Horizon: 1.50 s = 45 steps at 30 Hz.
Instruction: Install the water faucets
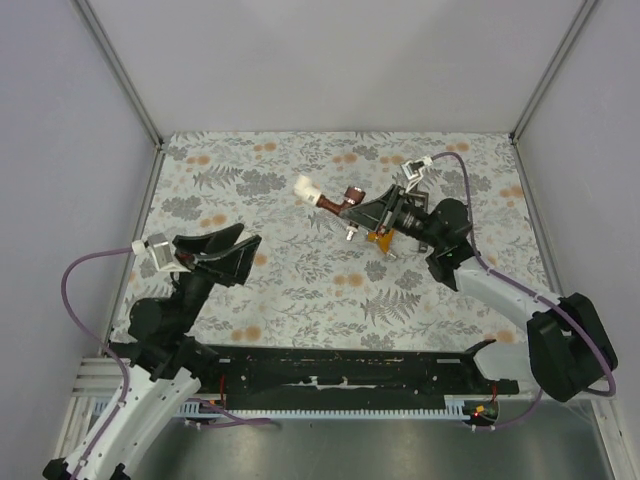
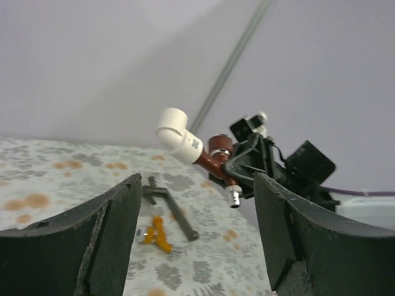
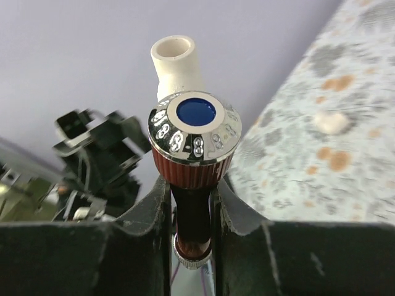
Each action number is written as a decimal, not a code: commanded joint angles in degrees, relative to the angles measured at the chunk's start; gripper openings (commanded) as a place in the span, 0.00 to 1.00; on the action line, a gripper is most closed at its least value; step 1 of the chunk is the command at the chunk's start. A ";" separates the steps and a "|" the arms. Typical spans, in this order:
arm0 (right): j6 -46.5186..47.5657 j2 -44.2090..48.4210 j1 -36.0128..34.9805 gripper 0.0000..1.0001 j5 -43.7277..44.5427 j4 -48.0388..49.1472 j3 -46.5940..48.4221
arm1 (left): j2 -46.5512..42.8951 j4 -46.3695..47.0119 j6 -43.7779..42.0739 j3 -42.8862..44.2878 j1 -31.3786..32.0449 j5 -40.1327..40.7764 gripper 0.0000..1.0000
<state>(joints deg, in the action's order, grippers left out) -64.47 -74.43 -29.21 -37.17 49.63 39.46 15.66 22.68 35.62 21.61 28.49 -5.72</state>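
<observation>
Right pincer [image 1: 372, 213] first: its two dark fingers are pressed in on the neck of the reddish-brown faucet [image 1: 345, 198], just below the knob, and carry it in the air over the far right part of the flowered table [image 1: 300, 290]. From the right wrist camera the fingers [image 3: 157, 213] close on either side of the dark red stem [image 3: 192, 216], and the chrome knob [image 3: 196, 129] with its blue centre faces the lens. A white elbow fitting [image 1: 307, 189] sits on the faucet's far end and points left, its open mouth turned upward. Whether it is screwed fully home I cannot tell from where I stand.

Under the right pincer the orange faucet [image 1: 381, 240] lies on the cloth, half hidden from above by the fingers and wrist. The left wrist camera sees it more clearly [image 2: 157, 233], lying just beside a dark grey hook-shaped faucet [image 2: 176, 213] that rests flat on the table.

Left pincer [image 1: 245, 240] hangs over the near left part of the table, well apart from the faucets. Its jaws are spread wide with nothing between them. Through that gap [image 2: 196, 203] the held faucet [image 2: 216, 157] and its elbow [image 2: 176, 132] show against the pale wall.
</observation>
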 commanded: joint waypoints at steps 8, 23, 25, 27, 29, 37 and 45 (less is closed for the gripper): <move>14.10 7.03 28.13 0.00 8.51 -22.99 -4.21 | -2.22 -45.43 -20.76 14.70 0.07 22.23 0.80; 6.56 -30.04 52.76 0.01 11.86 -3.49 4.38 | 2.18 -48.69 -19.79 13.73 -1.33 21.71 0.80; 4.71 -35.14 53.64 0.01 10.19 -3.31 8.59 | 2.18 -48.87 -20.58 13.64 -1.68 21.54 0.80; 3.21 -39.28 54.17 0.03 9.66 -3.48 12.11 | 2.09 -49.13 -20.76 13.46 -1.95 21.89 0.80; 0.93 -43.41 54.78 0.09 8.44 -4.10 15.19 | 2.18 -49.04 -20.76 13.46 -2.12 21.89 0.80; -0.59 -42.57 57.42 0.98 4.38 -9.27 13.02 | 2.27 -49.13 -20.67 13.37 -3.09 20.92 0.80; 10.05 -25.08 62.08 0.98 9.91 -27.71 2.56 | 1.39 -49.31 -20.24 13.37 -3.35 20.31 0.80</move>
<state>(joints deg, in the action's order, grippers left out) -60.75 -108.49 30.17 -31.14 32.73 45.95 17.72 -27.38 17.32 34.92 25.54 14.87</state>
